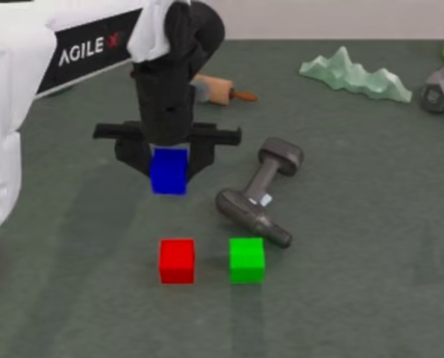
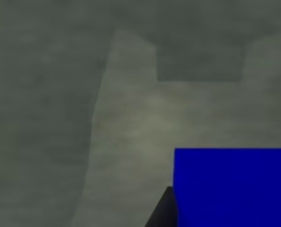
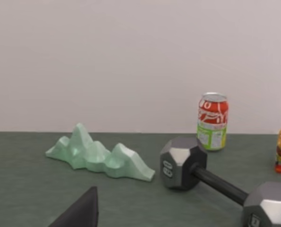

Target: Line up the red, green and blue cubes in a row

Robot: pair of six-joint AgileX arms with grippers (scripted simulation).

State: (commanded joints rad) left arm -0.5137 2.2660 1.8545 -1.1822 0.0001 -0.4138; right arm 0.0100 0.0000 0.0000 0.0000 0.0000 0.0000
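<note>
Clamped between the left gripper's [image 1: 169, 160] black fingers, small deep-blue cube [image 1: 169, 171] above dark green table [image 1: 356, 283], behind bright red cube [image 1: 177, 260] and bright green cube [image 1: 246, 259] side by side.

Left gripper [image 1: 169, 160] holding the blue cube [image 1: 169, 171] (off the table), red cube [image 1: 177, 260] just below it, green cube [image 1: 246, 259] below-right, grey drill [image 1: 260, 192] right beside it

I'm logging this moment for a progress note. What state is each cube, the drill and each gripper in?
blue cube: held in the left gripper, above the table.
red cube: resting on the table, free.
green cube: resting on the table right of red, free.
grey drill: lying on its side.
right gripper: barely in view, parked at the table's right.
</note>
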